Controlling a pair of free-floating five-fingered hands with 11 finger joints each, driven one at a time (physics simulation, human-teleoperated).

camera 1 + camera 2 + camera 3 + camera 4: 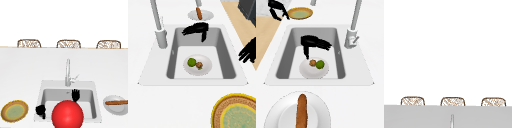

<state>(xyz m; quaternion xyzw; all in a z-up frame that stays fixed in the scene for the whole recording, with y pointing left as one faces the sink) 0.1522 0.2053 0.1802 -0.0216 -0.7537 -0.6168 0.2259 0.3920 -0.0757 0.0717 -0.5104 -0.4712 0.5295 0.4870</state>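
Two black hands hang at the sink (97, 100). Going from the left in the front view, a yellow-rimmed plate (14, 111) lies on the counter (20, 75). Next comes the left hand (40, 110), over the sink's front left corner with its fingers curled down and nothing in them. The left side view shows that same hand (248, 53) off the basin's near edge, well apart from everything in the basin.

Further right, a big red ball (67, 114) covers the front of the basin in the front view and hides what lies behind it. Just above the ball, the right hand (75, 95) shows with its fingers straight and spread, below the tap (67, 72).

The two side views show what the ball hides. A white bowl (306, 71) sits on the basin floor, and in it a green fruit (320, 64) lies touching a small brown one (312, 62). The right hand (314, 43) hovers flat above the basin, over the bowl, thumb pointing down towards the brown fruit; it holds nothing, and I cannot tell whether the thumb touches anything.

At the far right of the front view, a white dish (113, 108) on the counter carries a long brown sausage (116, 102) across it. The right side view shows the sausage lying lengthwise in the dish. Three wicker chair backs (452, 101) line the far edge of the counter in the upper view.
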